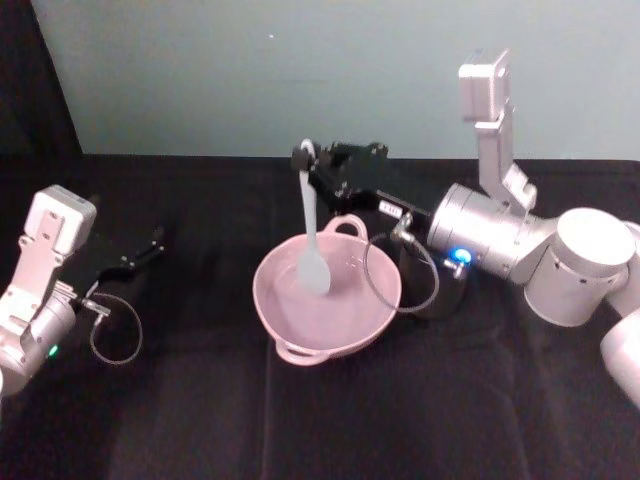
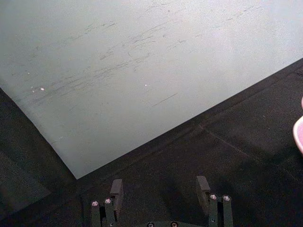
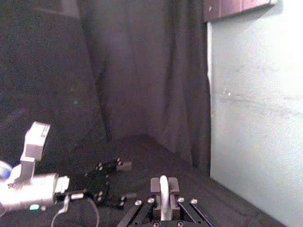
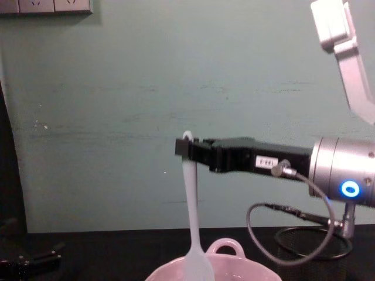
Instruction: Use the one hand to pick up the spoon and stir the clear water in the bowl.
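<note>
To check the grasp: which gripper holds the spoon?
The right gripper, shut on the spoon over the bowl; the left gripper sits open and empty.

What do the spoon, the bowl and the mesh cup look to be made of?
The spoon, held by the right gripper with its head in the bowl: white, slightly translucent, probably plastic. The bowl: pale pink with glossy highlights; glazed ceramic or hard plastic, can't tell which. The mesh cup: black wire lattice, likely coated metal. The left gripper idles open, far left.
</note>
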Tool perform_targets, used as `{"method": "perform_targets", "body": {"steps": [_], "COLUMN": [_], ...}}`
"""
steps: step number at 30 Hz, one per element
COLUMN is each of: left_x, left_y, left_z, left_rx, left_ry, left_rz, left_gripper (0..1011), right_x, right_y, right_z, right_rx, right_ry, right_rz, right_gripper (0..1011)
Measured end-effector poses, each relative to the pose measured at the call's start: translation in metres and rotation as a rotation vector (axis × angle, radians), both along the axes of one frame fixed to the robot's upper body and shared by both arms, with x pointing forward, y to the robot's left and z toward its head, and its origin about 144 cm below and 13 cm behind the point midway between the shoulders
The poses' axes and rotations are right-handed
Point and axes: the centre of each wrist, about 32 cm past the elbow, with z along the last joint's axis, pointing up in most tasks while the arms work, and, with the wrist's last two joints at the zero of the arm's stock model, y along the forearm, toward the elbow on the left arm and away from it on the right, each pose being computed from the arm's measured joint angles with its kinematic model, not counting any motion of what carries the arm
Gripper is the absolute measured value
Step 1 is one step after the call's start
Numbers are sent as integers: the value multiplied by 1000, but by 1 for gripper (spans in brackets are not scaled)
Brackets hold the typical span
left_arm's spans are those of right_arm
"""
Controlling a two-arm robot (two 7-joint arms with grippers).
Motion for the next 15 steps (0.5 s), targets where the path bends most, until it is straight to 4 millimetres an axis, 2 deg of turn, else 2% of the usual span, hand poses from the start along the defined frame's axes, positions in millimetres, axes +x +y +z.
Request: {"method": "perform_targets", "body": {"steps": [7,15], "left_x": [0,0], "left_y": [0,0], "left_z": [0,0], "left_rx": [0,0], "left_ry": [0,0], "left_rz": [0,0], "left_gripper": [1011,1011], "right_x": [-8,-4], "right_y": [4,13], "right_z": [-18,-28], "right_rx": [-20,7], "right_ry": [16,47], "right_rz": [23,47], "right_gripper": [109,109]}}
